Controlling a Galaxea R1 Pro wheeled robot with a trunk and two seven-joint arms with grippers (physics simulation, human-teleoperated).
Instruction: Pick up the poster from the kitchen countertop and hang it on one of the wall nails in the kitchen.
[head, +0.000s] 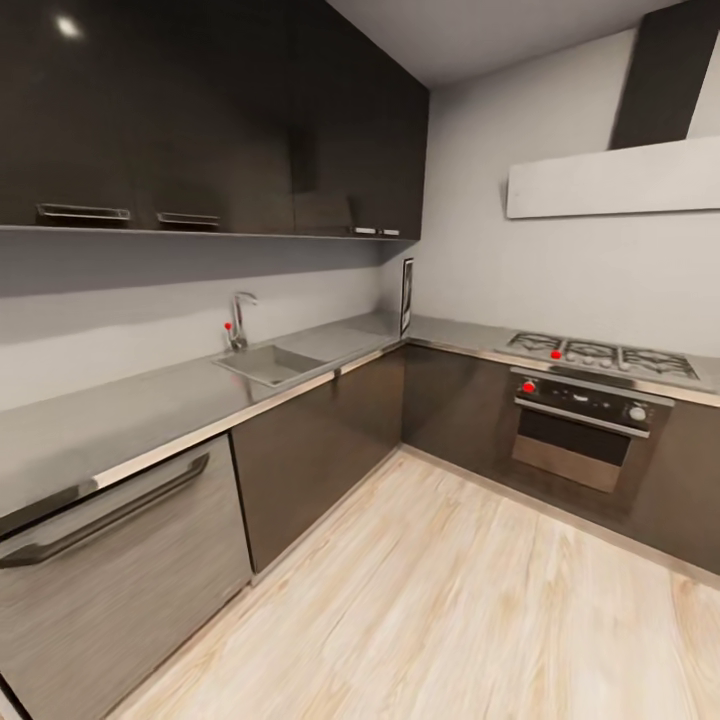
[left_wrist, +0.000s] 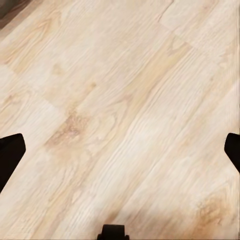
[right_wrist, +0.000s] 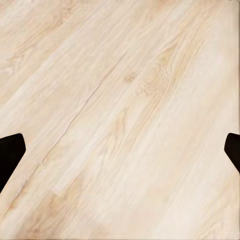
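**Poster stands in the far corner of the worktop**

In the head view the poster (head: 407, 295) stands upright, seen edge-on, on the kitchen countertop (head: 150, 410) in the corner where two grey walls meet. The sink (head: 268, 364) and chrome tap (head: 240, 318) lie further along the worktop, the gas hob (head: 603, 355) and oven (head: 578, 428) on the adjoining run. The left gripper (left_wrist: 120, 150) and right gripper (right_wrist: 120, 150) both hang over pale wood floor (head: 450, 600), fingers spread wide apart, holding nothing.

open floor (head: 480, 600), cabinets (head: 320, 440) flanking
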